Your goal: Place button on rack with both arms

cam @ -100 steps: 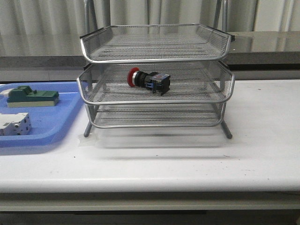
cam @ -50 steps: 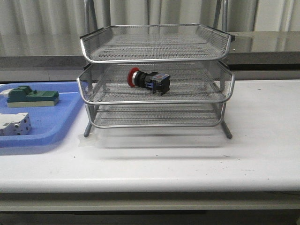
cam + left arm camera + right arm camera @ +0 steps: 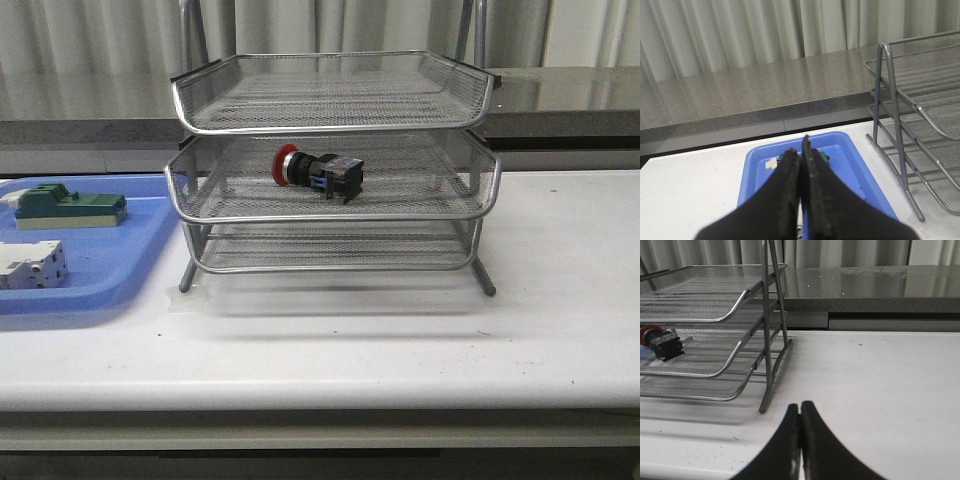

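The button (image 3: 320, 172), with its red head, black body and blue rear block, lies on its side in the middle tier of the silver wire rack (image 3: 333, 205). It also shows in the right wrist view (image 3: 661, 341), inside the rack (image 3: 740, 347). Neither arm shows in the front view. My left gripper (image 3: 800, 147) is shut and empty, held above the blue tray (image 3: 752, 172), with the rack (image 3: 905, 145) off to one side. My right gripper (image 3: 800, 407) is shut and empty over the bare white table, apart from the rack's leg.
The blue plastic tray (image 3: 110, 265) sits left of the rack and holds a green-topped block (image 3: 68, 207) and a white circuit breaker (image 3: 30, 265). A grey ledge (image 3: 560, 100) and curtains stand behind the table. The table's front edge (image 3: 320, 395) is near.
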